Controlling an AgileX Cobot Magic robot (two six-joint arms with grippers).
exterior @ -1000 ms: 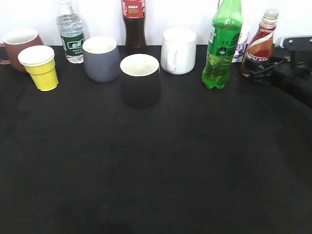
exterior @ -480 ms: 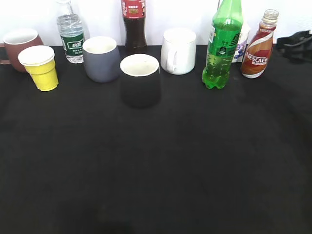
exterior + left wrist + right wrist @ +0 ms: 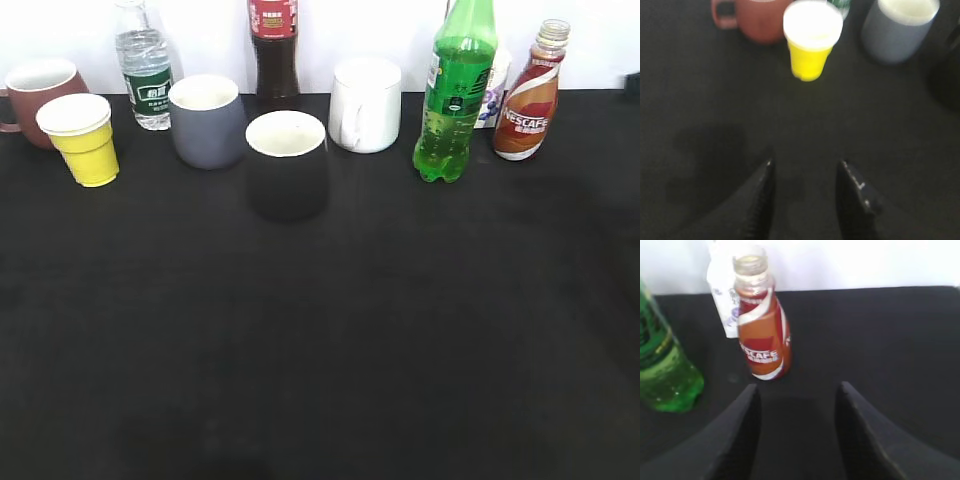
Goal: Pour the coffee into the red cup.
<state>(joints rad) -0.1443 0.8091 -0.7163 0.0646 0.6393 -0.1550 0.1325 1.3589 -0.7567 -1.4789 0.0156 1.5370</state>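
Observation:
The coffee bottle [image 3: 530, 98], uncapped, with a red-white-brown NESCAFE label, stands upright at the back right; it also shows in the right wrist view [image 3: 761, 335]. The red cup [image 3: 38, 96] stands at the back left behind a yellow paper cup [image 3: 82, 138]; the left wrist view shows it [image 3: 756, 20] at the top edge. My right gripper [image 3: 797, 390] is open and empty, a little short of the bottle. My left gripper [image 3: 805, 164] is open and empty, above bare cloth in front of the yellow cup [image 3: 810, 42]. Neither gripper shows in the exterior view.
Along the back stand a water bottle [image 3: 144, 70], a grey mug [image 3: 207, 120], a dark cola bottle [image 3: 275, 50], a black cup [image 3: 287, 163], a white mug [image 3: 365, 103], a green bottle [image 3: 456, 95] and a small white carton [image 3: 493, 88]. Black cloth [image 3: 320, 350] covers the table.
The right arm, which stood at the coffee bottle a second ago, has drawn back off the right edge of the exterior view. The bottle stays standing in place.

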